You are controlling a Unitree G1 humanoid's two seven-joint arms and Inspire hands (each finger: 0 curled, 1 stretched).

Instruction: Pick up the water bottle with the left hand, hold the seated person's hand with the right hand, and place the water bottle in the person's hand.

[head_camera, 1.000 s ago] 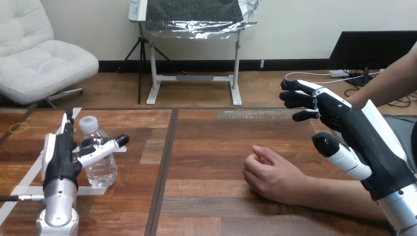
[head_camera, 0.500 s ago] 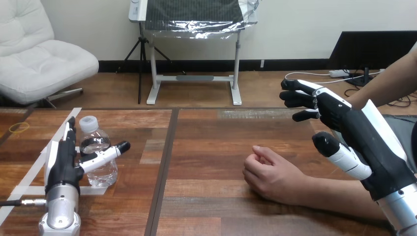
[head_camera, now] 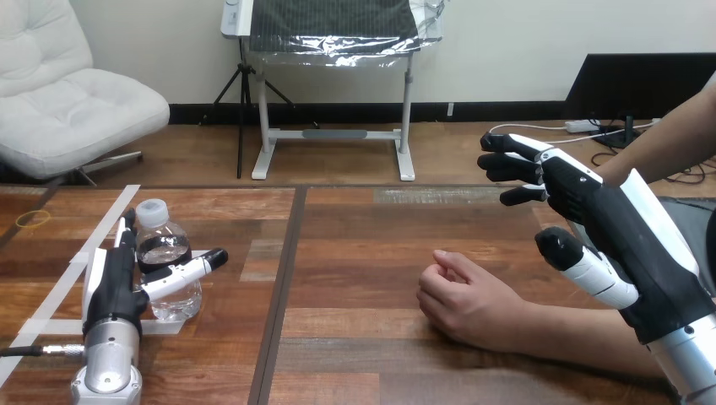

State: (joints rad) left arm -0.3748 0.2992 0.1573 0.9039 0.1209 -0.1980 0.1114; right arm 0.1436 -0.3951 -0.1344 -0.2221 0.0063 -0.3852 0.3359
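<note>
A small clear water bottle (head_camera: 166, 261) with a white cap stands upright on the table at the left. My left hand (head_camera: 116, 288) is beside it, open, with its straight fingers along the bottle's left side and its thumb (head_camera: 187, 272) stretched across the front of it. The person's hand (head_camera: 464, 301) rests loosely curled on the table right of the middle, its forearm running to the right edge. My right hand (head_camera: 604, 219) hovers open above and to the right of that hand, apart from it, fingers spread.
Strips of white tape (head_camera: 59, 295) mark the wooden table (head_camera: 355, 253) around the bottle. A yellow rubber band (head_camera: 33, 218) lies at the far left. A dark seam (head_camera: 283, 278) runs down the table between the bottle and the person's hand.
My left hand has moved slightly right and lowered, so more of the bottle shows; its thumb stays across the bottle's front. My right hand and the person's hand have hardly moved.
</note>
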